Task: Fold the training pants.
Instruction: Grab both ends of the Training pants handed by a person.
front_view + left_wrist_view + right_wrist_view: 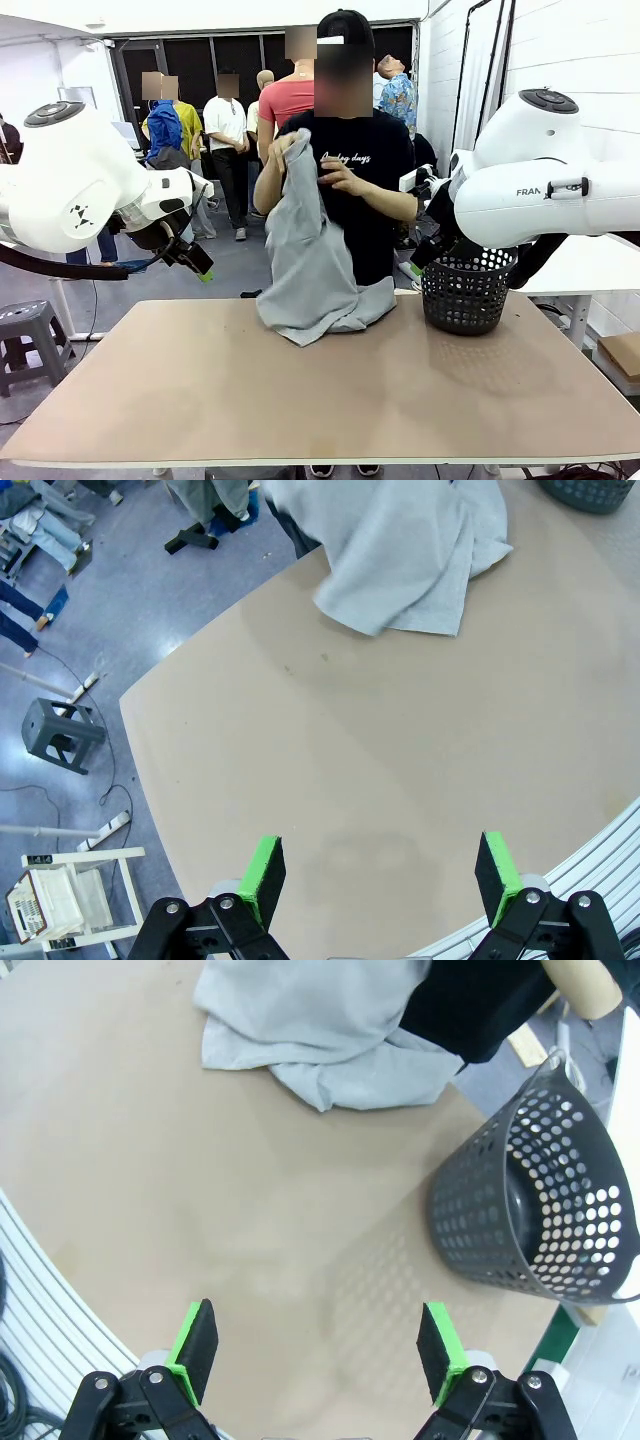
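left gripper [380, 868] hangs above the bare tan table [400, 760], green pads [264, 875] spread as wide as they go, nothing between them, nothing touching them. well beyond its fingertips, on the far side of the tabletop, lie the training pants [410, 550], a light grey heap of soft cloth. over to the right gripper [318, 1345]: same story, fingers [196, 1340] far apart and empty, high above the table. ahead of them and off past the one finger is the grey heap of pants [300, 1020]; ahead past the other finger stands the black basket [540, 1210], upright on the table, near the pants but not touching them. from the front, the person at the far side has one hand [345, 175] on the upper part of the training pants [310, 280], lifting it against the chest, while the lower part bunches on the table's [300, 390] far edge. the left gripper [200, 268] sits up off the table, well apart from the cloth, and the basket [467, 290] stands in front of the right arm.
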